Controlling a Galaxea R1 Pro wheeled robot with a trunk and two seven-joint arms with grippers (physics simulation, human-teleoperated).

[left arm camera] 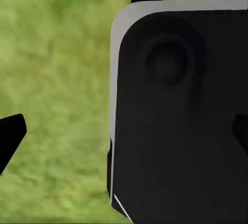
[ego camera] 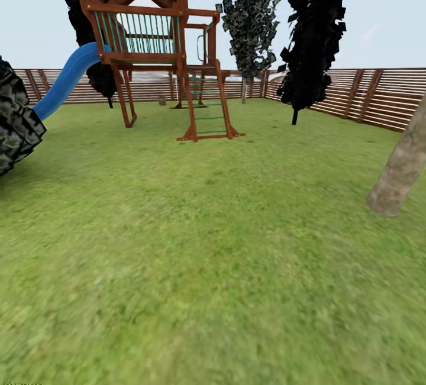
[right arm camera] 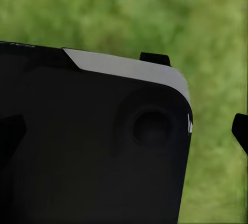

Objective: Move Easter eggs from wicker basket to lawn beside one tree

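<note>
Playset: wooden tower [ego camera: 148,30] standing far off on the grass, roof showing at the top.
Slide: blue chute [ego camera: 65,80] sloping down from the tower's side.
Ladder: green-runged frame [ego camera: 208,110] leaning against the tower.
Black tree: thin-trunked one [ego camera: 312,36] standing near the slatted fence.

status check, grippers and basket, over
Both grippers wide open, empty. Basket far off by fence, behind play tower. Open lawn ahead, pale trunk on right.

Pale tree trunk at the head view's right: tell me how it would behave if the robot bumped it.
The trunk looks thick and meets the lawn with a broad foot, so it would probably stay put. It leans, yet likely won't tip. Its mottled surface looks rough, so hardly slippery.
</note>
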